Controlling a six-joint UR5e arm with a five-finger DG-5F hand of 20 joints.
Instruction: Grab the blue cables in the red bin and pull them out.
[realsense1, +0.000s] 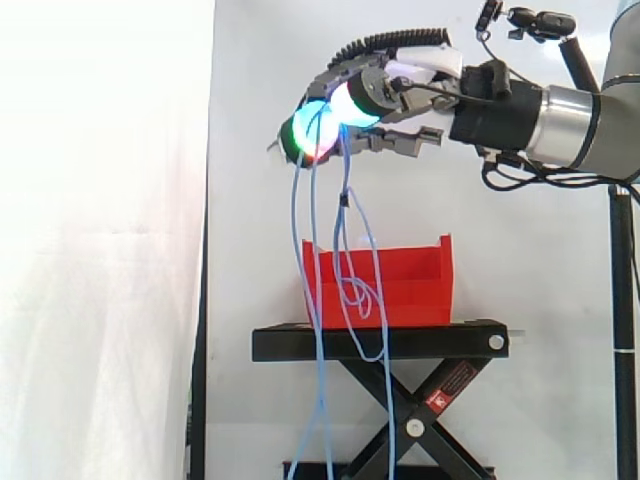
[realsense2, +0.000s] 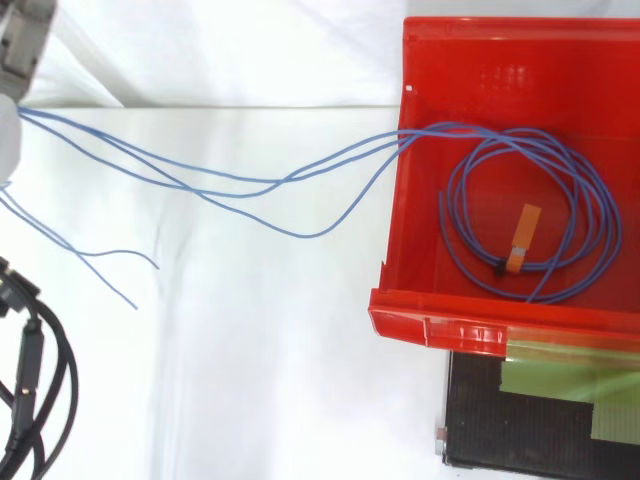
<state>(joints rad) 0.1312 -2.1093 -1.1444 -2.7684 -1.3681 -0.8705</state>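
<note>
A white curtain (realsense1: 100, 250) backs the work. Left of centre in the side view, the blue cables (realsense1: 312, 250) hang in long strands from the raised hand (realsense1: 388, 100), whose curled fingers pinch them at the glowing pads, well above the red bin (realsense1: 400, 285) on the black stand (realsense1: 380, 342). From above, the strands cross the bin's wall to a coil (realsense2: 590, 220) bound by an orange tag (realsense2: 523, 235), lying inside. The pull looks about half done: the pinch should hold firm while the hand draws up and away steadily, so the coil clears the rim without dragging the bin.
</note>
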